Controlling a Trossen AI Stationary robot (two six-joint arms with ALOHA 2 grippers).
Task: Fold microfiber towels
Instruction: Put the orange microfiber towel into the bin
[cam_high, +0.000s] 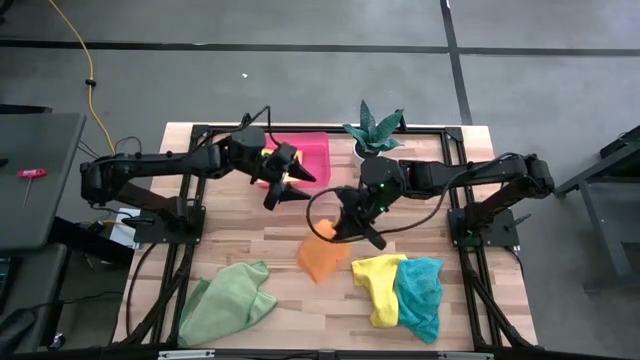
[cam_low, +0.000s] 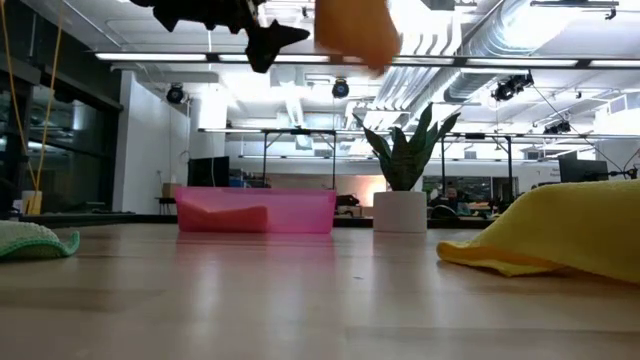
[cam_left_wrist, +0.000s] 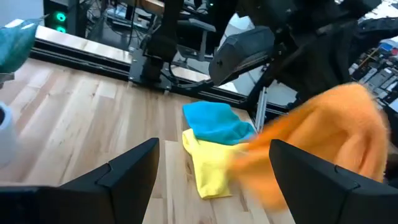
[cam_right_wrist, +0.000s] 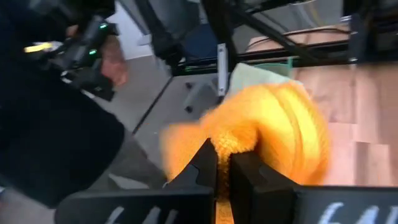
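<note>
Right tool grips 1 orange towel; left tool gapes empty.

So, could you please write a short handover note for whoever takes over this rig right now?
Right hand: shut on the orange towel, lifted above mid-table.
Left hand: open, empty, in the air near the pink tray.
On the table: green towel front left; yellow towel and teal towel overlapping front right, all crumpled. Something yellow shows in the tray behind the left arm; unclear what.
Done: no folded towel visible.
Left: fold the orange towel, then the others.
</note>
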